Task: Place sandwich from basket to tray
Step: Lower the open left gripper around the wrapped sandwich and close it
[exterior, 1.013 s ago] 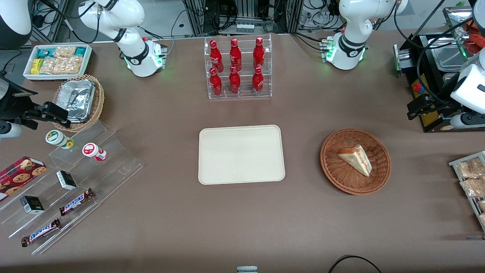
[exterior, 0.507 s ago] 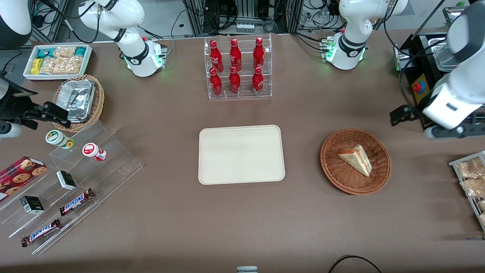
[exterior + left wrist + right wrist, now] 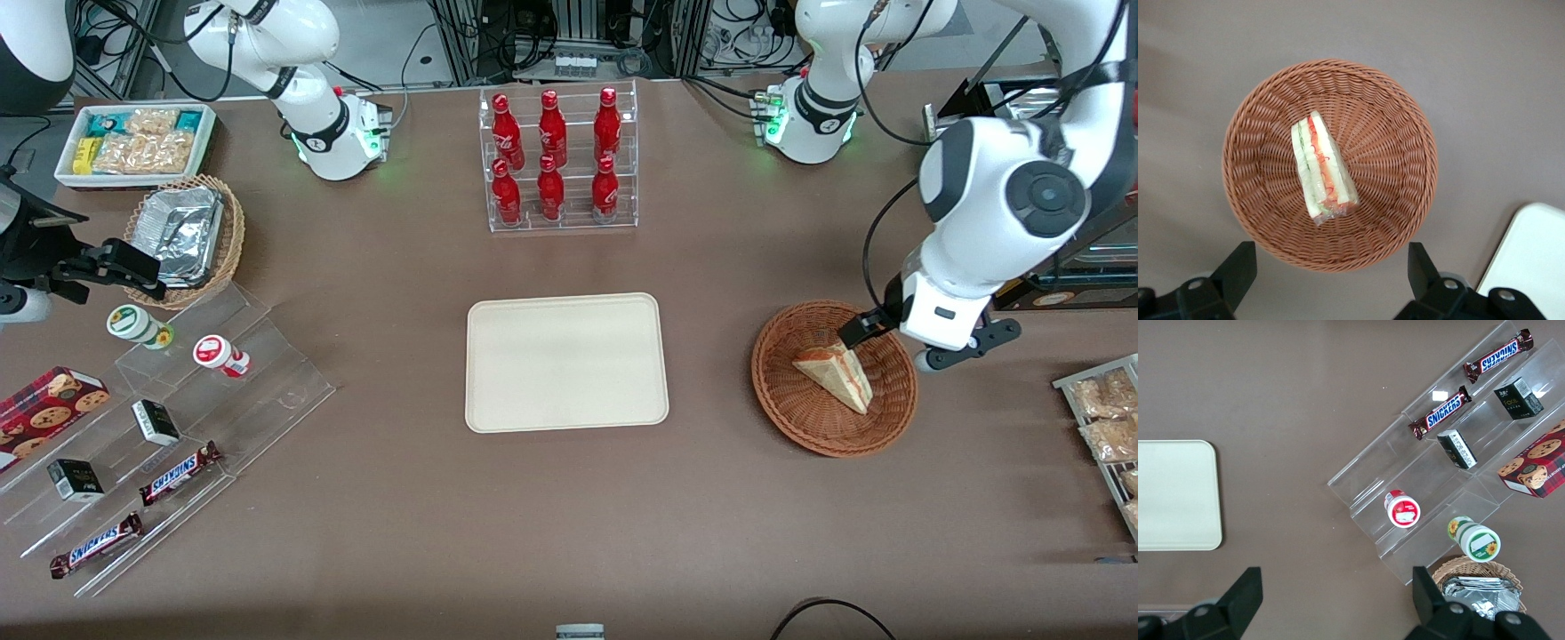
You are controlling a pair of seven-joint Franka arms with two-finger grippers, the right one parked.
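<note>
The sandwich (image 3: 836,373) (image 3: 1321,168), a pale wedge with red and green layers in clear wrap, lies in the round reddish-brown wicker basket (image 3: 782,396) (image 3: 1391,147). My left gripper (image 3: 909,341) (image 3: 1330,269) hangs above the basket's rim on the side toward the working arm's end, open, with nothing between its fingers. The sandwich is apart from both fingertips. The cream-beige tray (image 3: 566,362) (image 3: 1531,253) lies flat at the table's middle with nothing on it.
A clear rack of red bottles (image 3: 557,160) stands farther from the front camera than the tray. Bags of snacks on a wire rack (image 3: 1102,418) lie at the working arm's end. A black box with a red button (image 3: 1022,267) sits beside the arm.
The left arm has swung in from the table's end and now has its gripper over the basket. The sandwich, basket and tray have not moved.
</note>
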